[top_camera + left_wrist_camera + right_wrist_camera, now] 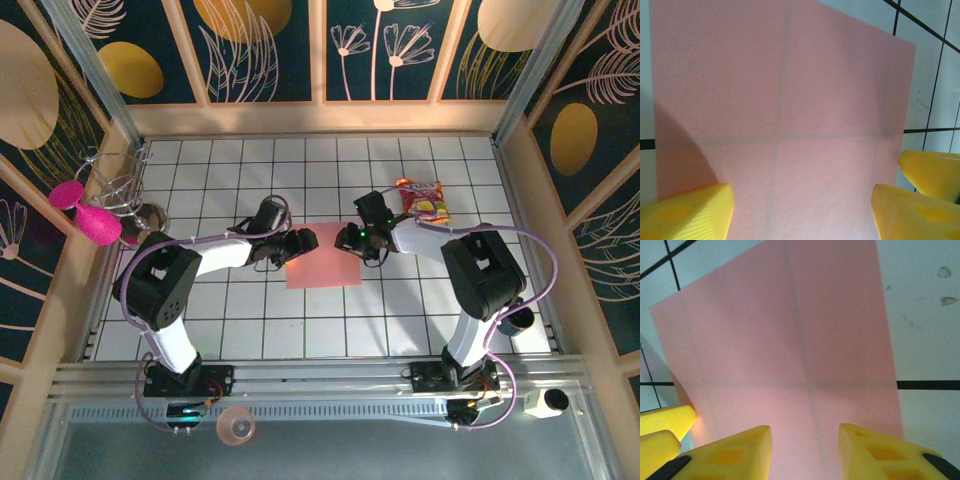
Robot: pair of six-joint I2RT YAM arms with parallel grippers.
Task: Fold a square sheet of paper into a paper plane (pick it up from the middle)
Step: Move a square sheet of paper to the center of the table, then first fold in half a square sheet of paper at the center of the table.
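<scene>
Sheet: the square sheet of paper [322, 262] lies flat and unfolded at the middle of the tiled table [250, 320]. We see the dark tile joints showing through it in both wrist views.
Left hand: the left gripper [297, 244] sits low at the sheet's left edge. Its yellow fingers [687, 212] are spread wide over the paper and clasp nothing. We cannot tell whether their tips touch the paper.
Right hand: the right gripper [351, 240] sits low at the sheet's right edge, facing the left one. Its fingers [727, 452] are parted with only the flat paper beneath the gap, so it is released too.
Crowding: in each wrist view we see yellow fingertips reaching in from the side near the sheet's corner. As far as we can judge, they are the opposite gripper's.
In the way: from above, the two gripper heads cover the sheet's left and right edges.
Around: a red-and-yellow snack packet [424, 200] lies just behind the right wrist, near the sheet but apart from it.
Left wall: magenta discs [85, 212] and a wire rack [118, 185] are well apart from the sheet.
Front ledge: a small pink cup [236, 426] stands below the arm bases.
</scene>
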